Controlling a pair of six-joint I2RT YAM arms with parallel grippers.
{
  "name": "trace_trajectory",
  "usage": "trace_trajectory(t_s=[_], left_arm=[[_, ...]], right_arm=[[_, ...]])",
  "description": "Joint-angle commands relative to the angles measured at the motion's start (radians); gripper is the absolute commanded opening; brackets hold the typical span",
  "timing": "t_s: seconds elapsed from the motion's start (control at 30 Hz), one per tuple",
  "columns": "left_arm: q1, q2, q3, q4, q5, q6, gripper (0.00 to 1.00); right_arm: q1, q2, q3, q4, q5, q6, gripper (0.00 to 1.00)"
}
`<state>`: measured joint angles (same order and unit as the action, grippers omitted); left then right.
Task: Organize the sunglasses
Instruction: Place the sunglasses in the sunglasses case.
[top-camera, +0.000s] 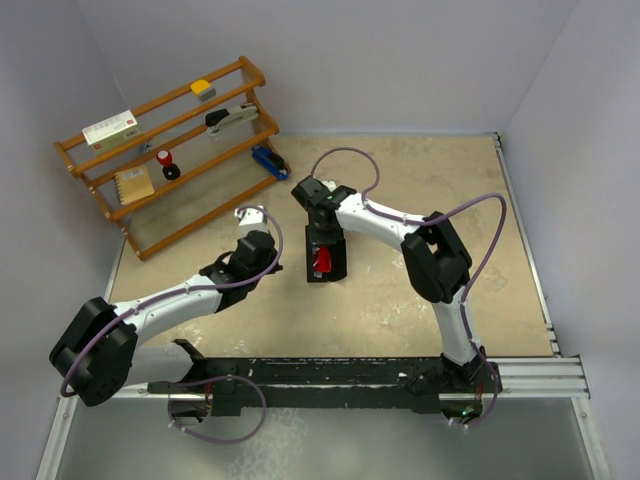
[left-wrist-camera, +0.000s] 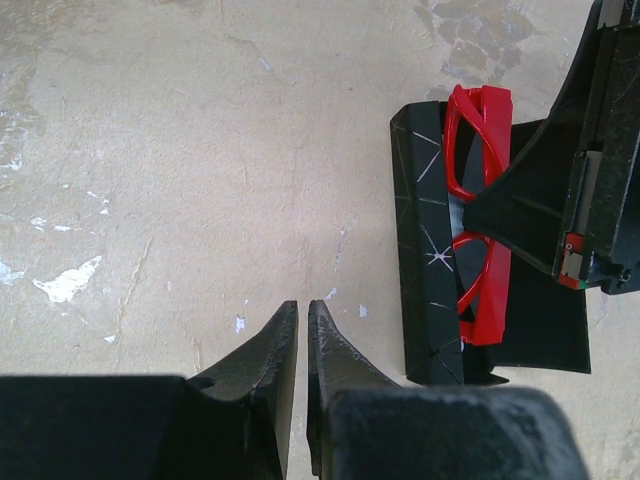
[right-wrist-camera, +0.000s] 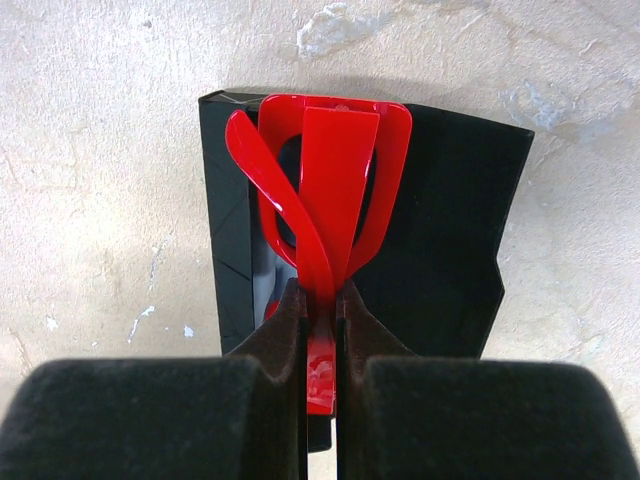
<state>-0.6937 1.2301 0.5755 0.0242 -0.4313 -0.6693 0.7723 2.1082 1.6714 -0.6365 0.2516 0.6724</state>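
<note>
Red plastic sits pinched in the right gripper: its two dark fingers are clamped on a thin part of the small, bright red folded sunglasses. The sunglasses sit over the long black rectangular case, lengthwise along its raised left wall. Whether they rest in the case or hang just above it I cannot tell.

The left gripper is just left of the case, over the bare stone-patterned tabletop. Its fingers are almost together, with only a sliver of gap and nothing held.

By my reading the task is well along. The glasses have reached the case, but letting go and any closing of the case are not yet done.

The right wrist view alone shows the grip itself. The left wrist view shows the full run of the frame against the case wall. Only the top view shows the wooden rack, well behind the case and to its left.
</note>
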Motion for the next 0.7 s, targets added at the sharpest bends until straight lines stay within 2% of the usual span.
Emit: trace_trajectory(t_s=[0.0, 0.33, 0.47, 0.67], left_arm=[[0.007, -0.024, 0.003, 0.030, 0.000, 0.009, 0.06], [0.007, -0.027, -0.002, 0.035, 0.004, 0.005, 0.06], [0.007, -0.031, -0.003, 0.034, 0.005, 0.004, 0.06], [0.007, -0.029, -0.003, 0.040, 0.006, 0.001, 0.06]], right_arm=[[0.004, 0.017, -0.018, -0.001, -0.027, 0.033, 0.00], [0.004, -0.018, -0.083, 0.016, -0.015, 0.031, 0.08], [0.005, -0.050, -0.113, 0.022, -0.010, 0.033, 0.00], [0.004, -0.082, -0.129, 0.019, 0.000, 0.022, 0.00]])
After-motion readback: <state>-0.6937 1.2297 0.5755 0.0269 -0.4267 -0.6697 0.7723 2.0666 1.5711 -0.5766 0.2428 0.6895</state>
